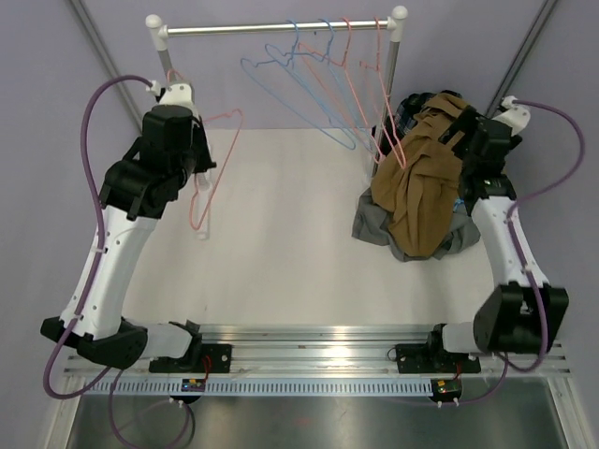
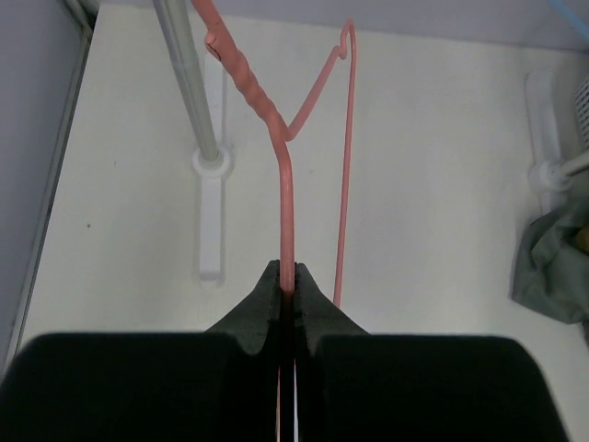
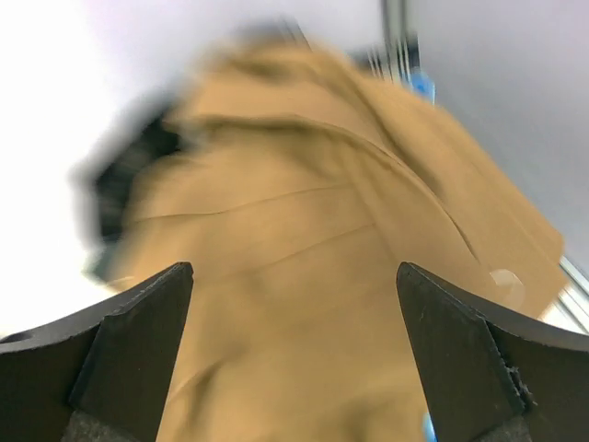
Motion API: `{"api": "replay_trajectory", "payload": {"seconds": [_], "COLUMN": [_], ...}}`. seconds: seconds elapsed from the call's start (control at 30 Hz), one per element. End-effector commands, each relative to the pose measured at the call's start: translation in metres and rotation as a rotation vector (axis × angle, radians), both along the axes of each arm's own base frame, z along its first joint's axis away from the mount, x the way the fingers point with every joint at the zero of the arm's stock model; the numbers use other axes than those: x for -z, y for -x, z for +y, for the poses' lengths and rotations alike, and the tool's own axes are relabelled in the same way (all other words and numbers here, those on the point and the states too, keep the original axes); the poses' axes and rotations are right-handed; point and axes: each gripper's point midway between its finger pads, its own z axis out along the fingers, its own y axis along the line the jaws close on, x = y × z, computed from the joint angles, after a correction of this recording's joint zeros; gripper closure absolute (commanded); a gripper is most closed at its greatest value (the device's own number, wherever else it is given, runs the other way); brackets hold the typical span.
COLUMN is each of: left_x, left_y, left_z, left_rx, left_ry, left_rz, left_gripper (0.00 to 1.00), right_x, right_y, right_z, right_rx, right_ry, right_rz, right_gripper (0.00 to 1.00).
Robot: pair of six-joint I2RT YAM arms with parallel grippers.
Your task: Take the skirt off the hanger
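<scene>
The left gripper [image 2: 287, 276] was fully closed on the wire of a pink hanger [image 2: 286, 184], near the left rack post [image 2: 190, 83]. Spare blue and pink hangers [image 1: 328, 56] hung from the rail [image 1: 234, 29]. The brown skirt [image 1: 421, 187] lay atop a clothing pile [image 1: 370, 223] at the table's [image 1: 281, 243] right side, well apart from the held hanger. The right gripper [image 3: 294, 272] hovered over the skirt, jaws wide, gripping nothing.

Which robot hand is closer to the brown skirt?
Right. The right gripper is at the brown skirt, jaws open; the left gripper is across the table, holding a pink hanger.
</scene>
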Motion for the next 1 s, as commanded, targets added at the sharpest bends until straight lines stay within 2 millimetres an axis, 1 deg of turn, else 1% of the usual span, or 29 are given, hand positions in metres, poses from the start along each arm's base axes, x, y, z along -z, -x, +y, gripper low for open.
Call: {"api": "replay_trajectory", "payload": {"seconds": [0.0, 0.03, 0.07, 0.1, 0.17, 0.2, 0.23, 0.27, 0.3, 0.33, 0.37, 0.4, 0.47, 0.5, 0.53, 0.57, 0.6, 0.67, 0.7, 0.73, 0.77, 0.8, 0.83, 0.87, 0.9, 0.93, 0.97], "left_x": [-0.07, -0.076, -0.081, -0.086, -0.1, -0.104, -0.11, -0.113, -0.113, -0.127, -0.116, -0.116, -0.126, -0.117, -0.115, -0.123, -0.113, -0.114, -0.109, -0.11, -0.107, -0.101, -0.094, -0.088, -0.076, -0.076, -0.069], "left_y": [-0.019, -0.028, -0.033, -0.037, -0.05, -0.054, -0.066, -0.071, -0.078, -0.082, -0.099, -0.106, -0.119, -0.134, -0.141, -0.147, -0.16, -0.171, -0.176, -0.179, -0.181, -0.183, -0.184, -0.185, -0.186, -0.181, -0.179], "left_z": [-0.007, -0.015, -0.018, -0.022, -0.031, -0.033, -0.039, -0.041, -0.044, -0.047, -0.054, -0.057, -0.059, -0.064, -0.065, -0.064, -0.068, -0.072, -0.074, -0.078, -0.078, -0.08, -0.08, -0.081, -0.081, -0.08, -0.08], "left_rx": [0.027, 0.05, 0.067, 0.08, 0.105, 0.109, 0.113, 0.117, 0.122, 0.127, 0.136, 0.142, 0.131, 0.129, 0.126, 0.121, 0.122, 0.135, 0.145, 0.163, 0.161, 0.167, 0.168, 0.169, 0.17, 0.171, 0.173], "left_ry": [0.034, 0.042, 0.038, 0.044, 0.056, 0.056, 0.059, 0.048, 0.043, 0.051, 0.028, 0.023, 0.011, -0.004, -0.01, -0.003, -0.003, 0.033, 0.045, 0.061, 0.075, 0.08, 0.081, 0.086, 0.08, 0.08, 0.081], "left_rz": [-0.21, -0.229, -0.249, -0.267, -0.315, -0.328, -0.348, -0.359, -0.363, -0.4, -0.38, -0.384, -0.42, -0.408, -0.411, -0.442, -0.426, -0.443, -0.44, -0.455, -0.451, -0.437, -0.417, -0.4, -0.369, -0.364, -0.347], "left_gripper": [1.0, 1.0, 1.0, 1.0, 1.0, 1.0, 1.0, 1.0, 1.0, 1.0, 1.0, 1.0, 1.0, 1.0, 1.0, 1.0, 1.0, 1.0, 1.0, 1.0, 1.0, 1.0, 1.0, 1.0, 1.0, 1.0, 1.0], "right_x": [-0.1, -0.084, -0.084, -0.096, -0.074, -0.08, -0.069, -0.068, -0.072, -0.063, -0.062, -0.061, -0.054, -0.054, -0.051, -0.05, -0.052, -0.049, -0.049, -0.046, -0.046, -0.045, -0.043, -0.043, -0.042, -0.043, -0.043], "right_y": [0.053, 0.062, 0.071, 0.088, 0.104, 0.118, 0.124, 0.129, 0.138, 0.141, 0.145, 0.15, 0.155, 0.159, 0.161, 0.163, 0.165, 0.165, 0.165, 0.164, 0.164, 0.165, 0.164, 0.164, 0.164, 0.164, 0.165], "right_z": [0.03, 0.038, 0.042, 0.048, 0.058, 0.062, 0.067, 0.07, 0.072, 0.073, 0.076, 0.077, 0.077, 0.078, 0.079, 0.082, 0.084, 0.088, 0.089, 0.088, 0.09, 0.097, 0.096, 0.097, 0.098, 0.099, 0.1], "right_rx": [-0.088, -0.119, -0.133, -0.152, -0.187, -0.2, -0.225, -0.237, -0.248, -0.252, -0.27, -0.277, -0.28, -0.283, -0.286, -0.293, -0.302, -0.318, -0.322, -0.319, -0.326, -0.347, -0.342, -0.345, -0.348, -0.351, -0.357], "right_ry": [-0.108, -0.123, -0.131, -0.138, -0.176, -0.185, -0.203, -0.208, -0.207, -0.212, -0.206, -0.202, -0.19, -0.189, -0.189, -0.19, -0.188, -0.195, -0.198, -0.198, -0.198, -0.196, -0.194, -0.19, -0.189, -0.189, -0.19], "right_rz": [-0.333, -0.297, -0.299, -0.332, -0.283, -0.305, -0.286, -0.29, -0.305, -0.286, -0.282, -0.28, -0.262, -0.261, -0.258, -0.259, -0.268, -0.266, -0.266, -0.262, -0.26, -0.254, -0.252, -0.251, -0.249, -0.251, -0.25], "right_gripper": [0.0, 0.0, 0.01, 0.01, 0.0, 0.0, 0.01, 0.01, 0.0, 0.01, 0.0, 0.01, 0.01, 0.0, 0.01, 0.01, 0.01, 0.0, 0.01, 0.0, 0.01, 0.01, 0.01, 0.01, 0.0, 0.01, 0.01]}}
